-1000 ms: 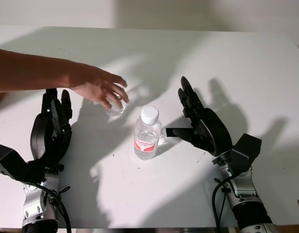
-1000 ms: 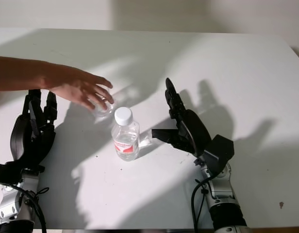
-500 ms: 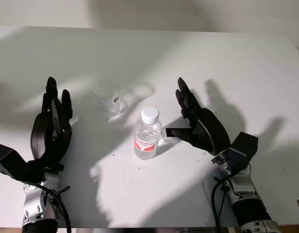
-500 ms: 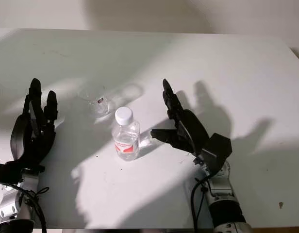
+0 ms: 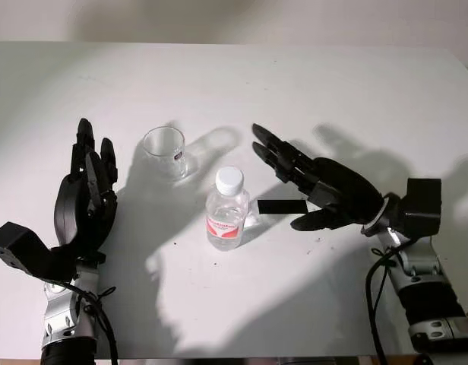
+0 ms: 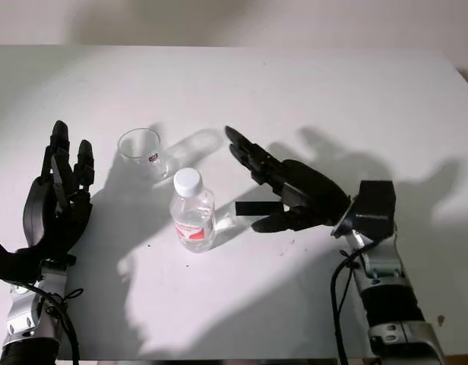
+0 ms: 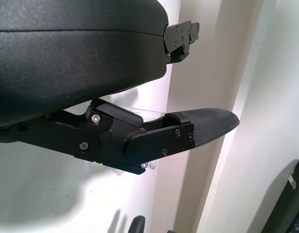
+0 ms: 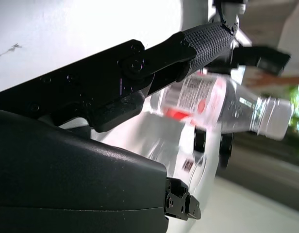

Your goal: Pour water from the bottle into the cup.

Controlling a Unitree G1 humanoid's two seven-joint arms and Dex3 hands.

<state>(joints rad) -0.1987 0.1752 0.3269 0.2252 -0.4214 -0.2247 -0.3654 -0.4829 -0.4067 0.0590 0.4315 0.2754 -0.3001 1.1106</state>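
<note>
Left eye view: capped water bottle (image 5: pixel 226 208) upright mid-table, glass cup (image 5: pixel 165 151) just beyond. Right hand (image 5: pixel 323 190) open beside bottle, left hand (image 5: pixel 86 199) open near left edge. Risk: toppling bottle into cup through sideways contact.

Left hand (image 5: pixel 86 201) open at table's left, right hand (image 5: pixel 310 186) open, turned sideways

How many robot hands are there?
2. The black left hand is open at the table's left side, beside the clear glass cup. The black right hand is open, just right of the clear plastic water bottle.
</note>
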